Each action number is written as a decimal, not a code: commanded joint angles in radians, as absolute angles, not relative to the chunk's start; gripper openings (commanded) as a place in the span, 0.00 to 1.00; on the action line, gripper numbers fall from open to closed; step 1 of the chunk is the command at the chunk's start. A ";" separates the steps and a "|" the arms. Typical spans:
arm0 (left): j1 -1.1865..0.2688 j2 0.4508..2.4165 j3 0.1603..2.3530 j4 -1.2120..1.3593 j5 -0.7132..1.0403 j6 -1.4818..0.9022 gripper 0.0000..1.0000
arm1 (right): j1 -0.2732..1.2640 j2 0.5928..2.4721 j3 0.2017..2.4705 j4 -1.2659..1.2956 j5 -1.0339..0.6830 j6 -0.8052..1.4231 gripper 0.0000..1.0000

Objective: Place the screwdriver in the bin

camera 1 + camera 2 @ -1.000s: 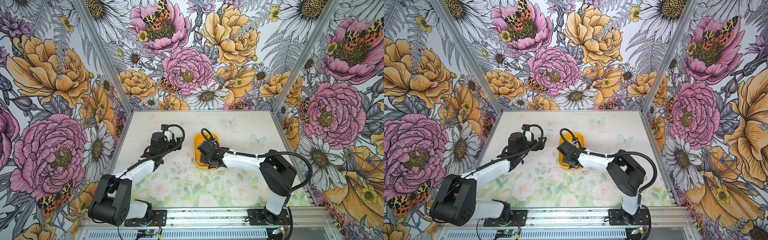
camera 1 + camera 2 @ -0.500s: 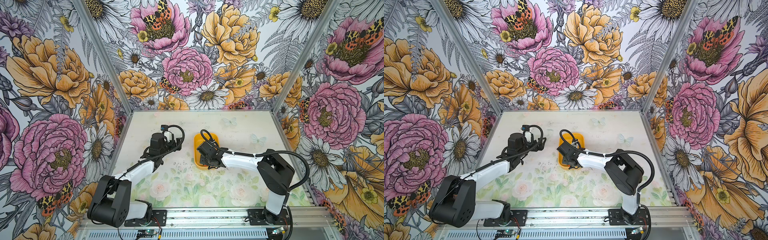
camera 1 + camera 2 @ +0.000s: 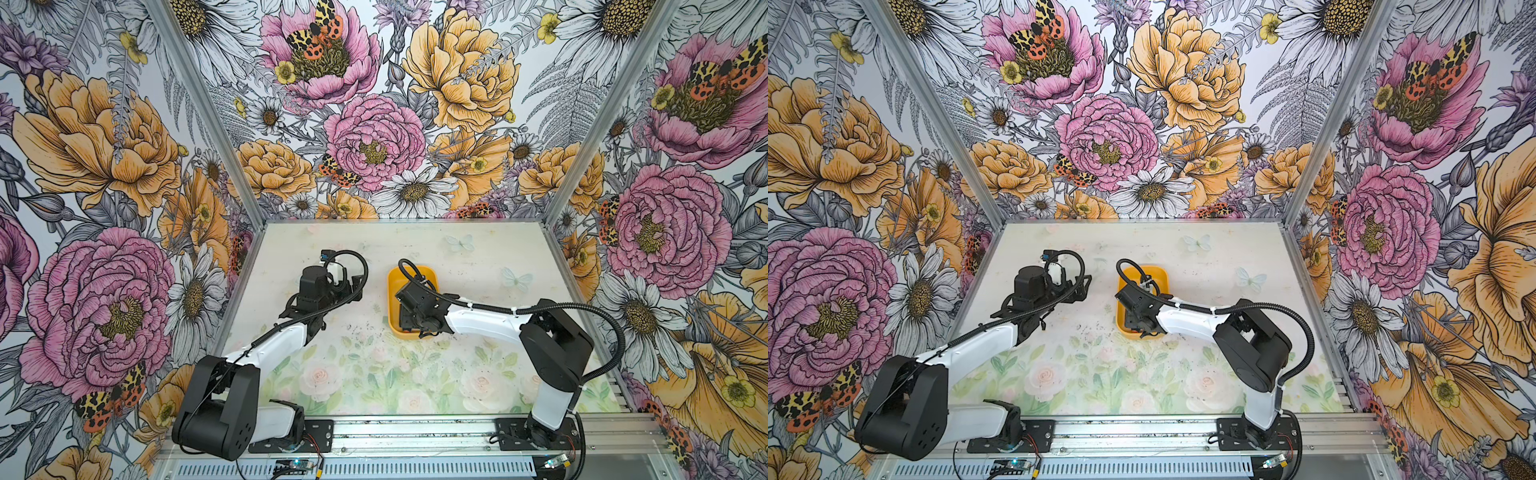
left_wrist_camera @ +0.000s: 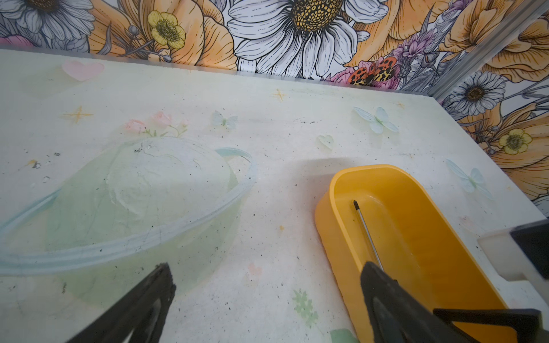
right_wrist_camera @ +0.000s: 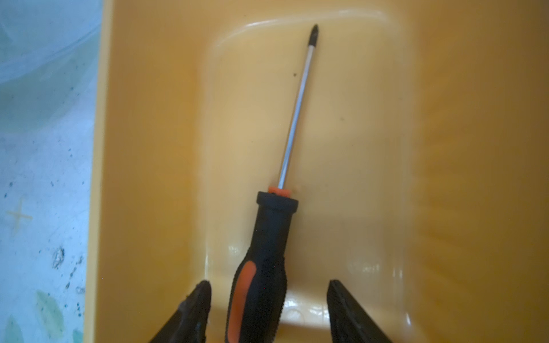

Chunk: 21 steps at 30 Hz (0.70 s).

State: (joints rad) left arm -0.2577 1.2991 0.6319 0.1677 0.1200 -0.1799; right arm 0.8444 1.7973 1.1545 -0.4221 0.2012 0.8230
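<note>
Small screwdriver (image 5: 273, 213), black handle w/ orange inlay + orange collar, thin silver shaft, dark pointed tip. It lies flat on the floor of the shallow yellow-orange plastic bin w/ rounded corners (image 5: 148, 148), roughly along the bin's long axis. Tip is near one end wall, not touching it. Handle grip looks finely textured toward the butt.

The right gripper (image 5: 269, 285) sits over the butt end of the handle, jaws parted, one finger each side w/ a clear gap both sides; it grips nothing. In both top views the right arm reaches from its front-right base, white forearm running across toward centre, wrist tipped down into the bin (image 3: 391, 299). The arm hides most of the tool there.

The left gripper (image 4: 267, 267) has jaws spread wide, nothing btwn them, low over the pale printed tabletop (image 4: 267, 184) just beside the bin. Its wrist cam shows the shaft + tip inside the bin (image 4: 367, 231). Left arm rises from its front-left base, forearm angled toward centre, wrist left of the bin, not touching it.

Floral wallpaper walls (image 3: 374, 137) on three sides.
</note>
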 commanded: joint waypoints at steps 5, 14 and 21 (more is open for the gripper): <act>-0.246 1.220 0.684 0.095 0.012 -0.073 0.99 | 0.677 1.532 1.118 -0.425 0.150 0.362 0.65; -0.171 1.152 0.634 0.255 -0.089 0.104 0.99 | 0.260 1.171 0.904 -0.108 0.059 0.048 0.65; -0.068 1.163 0.597 0.302 -0.029 0.070 0.99 | 0.031 1.176 0.681 0.213 -0.034 0.030 0.65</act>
